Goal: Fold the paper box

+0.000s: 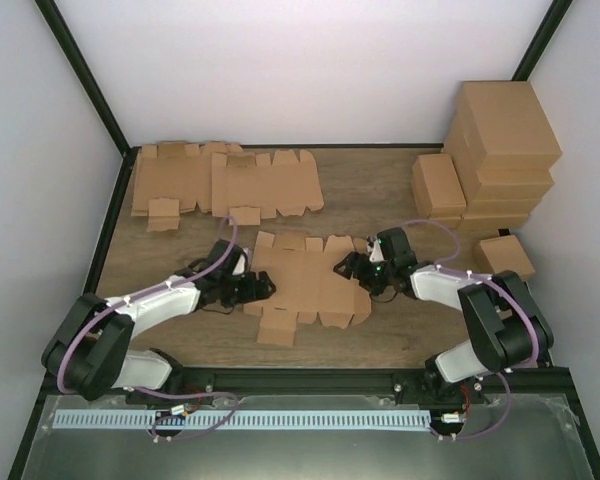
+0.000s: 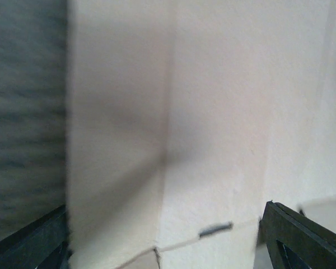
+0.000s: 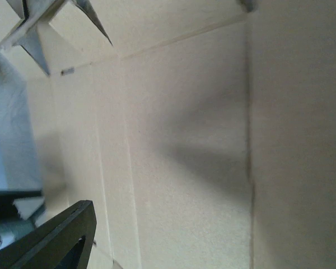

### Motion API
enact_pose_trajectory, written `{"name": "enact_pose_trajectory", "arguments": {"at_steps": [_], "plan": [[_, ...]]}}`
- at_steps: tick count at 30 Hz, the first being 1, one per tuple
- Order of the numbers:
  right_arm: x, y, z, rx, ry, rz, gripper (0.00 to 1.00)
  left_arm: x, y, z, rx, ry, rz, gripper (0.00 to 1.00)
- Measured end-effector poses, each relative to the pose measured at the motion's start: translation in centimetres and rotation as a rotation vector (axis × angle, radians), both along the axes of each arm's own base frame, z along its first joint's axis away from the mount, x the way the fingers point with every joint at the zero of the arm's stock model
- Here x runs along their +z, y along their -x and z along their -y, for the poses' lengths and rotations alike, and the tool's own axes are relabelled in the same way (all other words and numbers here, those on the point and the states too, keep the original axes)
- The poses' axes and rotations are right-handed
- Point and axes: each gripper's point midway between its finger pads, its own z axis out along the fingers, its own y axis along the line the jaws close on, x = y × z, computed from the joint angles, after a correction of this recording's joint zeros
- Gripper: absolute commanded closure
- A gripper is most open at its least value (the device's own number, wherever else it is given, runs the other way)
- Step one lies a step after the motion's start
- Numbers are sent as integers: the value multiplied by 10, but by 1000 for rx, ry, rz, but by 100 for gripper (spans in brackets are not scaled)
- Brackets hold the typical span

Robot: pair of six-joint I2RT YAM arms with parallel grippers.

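Wood table (image 1: 372, 192): flat paper box (image 1: 305, 280), spare blanks (image 1: 225, 180), stacked cartons (image 1: 498, 150).

Both arms reach forward and bend inward at the elbows, with the wrists held low. The left hand (image 1: 261, 287) points right with its fingers (image 2: 28, 242) spread wide. The right hand (image 1: 348, 266) points left, also open.

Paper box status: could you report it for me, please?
Left gripper open, at left edge of paper box. Right gripper open, at its right edge. Sheet flat, unfolded. Spare blanks and finished boxes lie apart from it.
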Motion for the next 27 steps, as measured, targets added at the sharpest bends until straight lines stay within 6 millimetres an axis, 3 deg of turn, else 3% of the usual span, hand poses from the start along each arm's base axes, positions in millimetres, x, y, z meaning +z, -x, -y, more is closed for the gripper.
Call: {"name": "enact_pose_trajectory", "arguments": {"at_steps": [3, 6, 13, 23, 27], "plan": [[0, -15, 3, 59, 75, 49, 25, 2, 21, 24, -44, 25, -36, 8], [2, -19, 5, 119, 132, 103, 29, 8, 32, 30, -42, 31, -44, 6], [5, -6, 12, 233, 203, 157, 41, 30, 11, 4, 89, -20, 57, 8], [17, -3, 16, 264, 232, 210, 49, 14, -15, -38, 215, -116, 58, 27], [20, -3, 17, 263, 241, 220, 51, 14, -25, -42, 213, -91, 69, 34]]}}
